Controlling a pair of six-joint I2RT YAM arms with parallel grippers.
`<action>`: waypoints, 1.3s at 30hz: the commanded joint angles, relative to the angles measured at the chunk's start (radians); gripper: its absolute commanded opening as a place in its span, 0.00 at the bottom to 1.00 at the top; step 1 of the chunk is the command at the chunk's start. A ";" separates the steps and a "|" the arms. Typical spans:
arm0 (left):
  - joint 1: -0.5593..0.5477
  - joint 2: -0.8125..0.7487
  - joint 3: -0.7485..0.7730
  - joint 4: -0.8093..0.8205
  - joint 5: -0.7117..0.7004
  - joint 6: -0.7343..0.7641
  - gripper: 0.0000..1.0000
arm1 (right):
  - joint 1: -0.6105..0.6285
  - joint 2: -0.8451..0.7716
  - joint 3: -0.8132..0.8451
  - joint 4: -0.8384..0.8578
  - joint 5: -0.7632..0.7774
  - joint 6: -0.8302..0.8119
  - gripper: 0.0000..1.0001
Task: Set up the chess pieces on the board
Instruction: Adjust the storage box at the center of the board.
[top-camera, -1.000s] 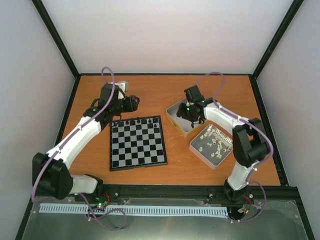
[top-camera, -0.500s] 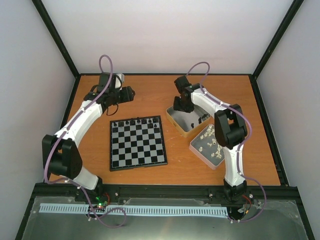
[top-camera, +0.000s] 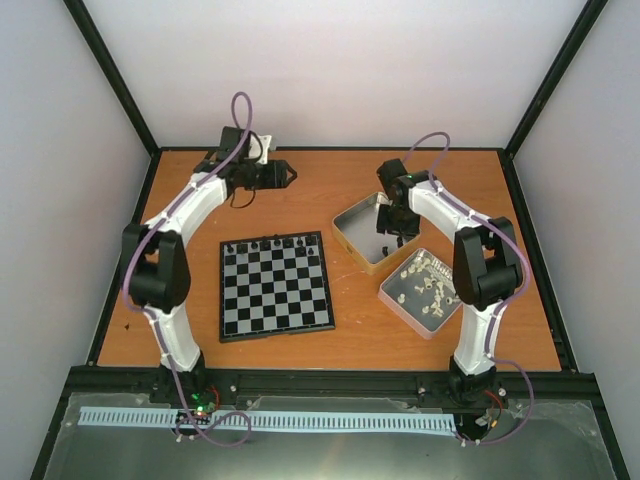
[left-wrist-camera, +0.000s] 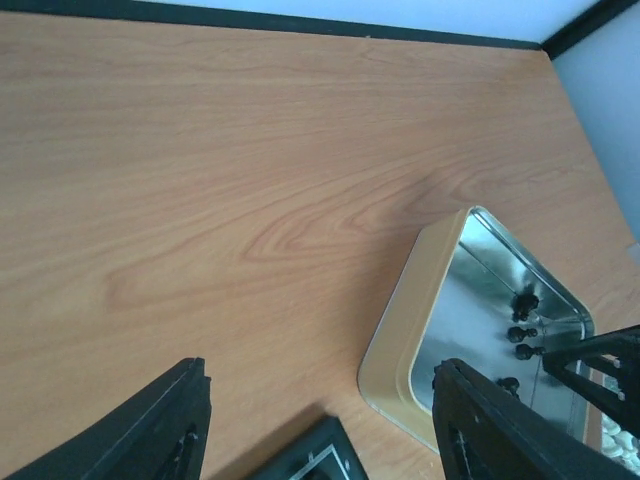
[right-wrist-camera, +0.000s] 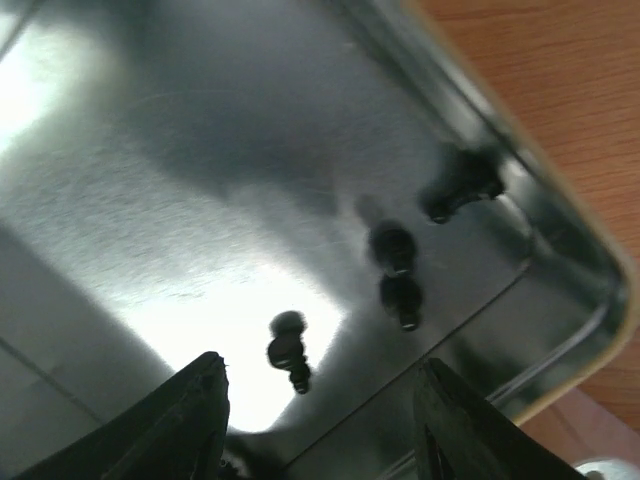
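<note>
The board (top-camera: 275, 295) lies flat at centre-left, with several black chess pieces (top-camera: 272, 243) standing along its far row. More black pieces (right-wrist-camera: 290, 352) lie loose in a silver tin (top-camera: 352, 221). My right gripper (top-camera: 388, 232) hangs open inside this tin, and in the right wrist view (right-wrist-camera: 325, 425) one piece lies just ahead of its jaws. My left gripper (top-camera: 289, 175) is open and empty over bare table behind the board. In the left wrist view (left-wrist-camera: 320, 430) a board corner (left-wrist-camera: 322, 455) lies between its jaws, with the tin (left-wrist-camera: 400, 350) to the right.
A second shallow tin (top-camera: 392, 298) holding cream-white pieces (top-camera: 428, 280) stands to the right of the board, touching the first tin. Black frame rails edge the table at the back and sides. Purple cables loop above both arms.
My left arm has swung from the board's far-left corner to the back of the table, its gripper now pointing right. My right gripper shifted over the silver tin and stays open.
</note>
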 joint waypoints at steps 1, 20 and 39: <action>-0.036 0.159 0.170 -0.048 0.120 0.112 0.62 | -0.054 -0.006 -0.028 0.008 0.001 -0.035 0.51; -0.230 0.530 0.513 -0.177 0.096 0.265 0.67 | -0.184 0.080 0.005 0.121 -0.060 -0.136 0.50; -0.260 0.503 0.350 -0.209 0.145 0.294 0.57 | -0.215 0.296 0.291 0.121 -0.097 -0.219 0.49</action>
